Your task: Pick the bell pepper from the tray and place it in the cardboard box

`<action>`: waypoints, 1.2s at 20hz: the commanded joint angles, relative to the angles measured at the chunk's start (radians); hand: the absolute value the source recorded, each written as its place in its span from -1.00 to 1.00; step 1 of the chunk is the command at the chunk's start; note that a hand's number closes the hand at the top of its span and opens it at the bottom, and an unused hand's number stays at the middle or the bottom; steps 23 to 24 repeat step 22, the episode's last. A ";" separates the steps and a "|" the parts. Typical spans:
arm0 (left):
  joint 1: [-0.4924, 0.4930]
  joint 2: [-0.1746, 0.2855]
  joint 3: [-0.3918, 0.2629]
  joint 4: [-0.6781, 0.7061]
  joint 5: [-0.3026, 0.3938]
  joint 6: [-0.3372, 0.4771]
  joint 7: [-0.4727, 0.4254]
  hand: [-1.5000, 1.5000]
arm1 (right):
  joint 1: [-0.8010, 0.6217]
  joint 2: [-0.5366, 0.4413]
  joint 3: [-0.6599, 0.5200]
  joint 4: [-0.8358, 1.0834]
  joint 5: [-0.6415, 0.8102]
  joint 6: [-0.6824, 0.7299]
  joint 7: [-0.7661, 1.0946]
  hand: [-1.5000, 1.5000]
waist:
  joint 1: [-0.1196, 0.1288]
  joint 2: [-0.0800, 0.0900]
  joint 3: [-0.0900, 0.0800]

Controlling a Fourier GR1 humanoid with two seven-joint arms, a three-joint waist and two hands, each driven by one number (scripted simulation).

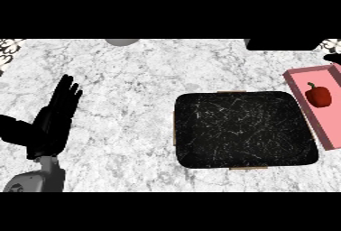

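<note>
**Tight quarters around the pepper**

The counter [133, 135] has open room at left, little at right. The cardboard box [243, 131] sits mid-counter, just beside the pink tray [326, 124], which the view's right edge cuts off. The left hand [53, 117] rests open at left, holding nothing; the right hand just shows at the right edge. The bell pepper [319, 96] lies in the tray; a reach there could catch the tray's wall and shove it.

Setting: kitchen. Evidence: counter [133, 90] of white marble with grey veining, filling most of the view; red bell pepper [319, 95] lying in a pink tray [297, 79] at the right edge; black-and-white patterned surface [8, 45] visible past the counter's far corners.
</note>
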 commanded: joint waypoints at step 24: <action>0.069 -0.005 0.000 -0.057 -0.002 -0.008 -0.022 0.00 | 0.304 -0.097 -0.340 -0.110 -0.655 0.183 -0.174 -1.00 | -0.006 -0.001 -0.001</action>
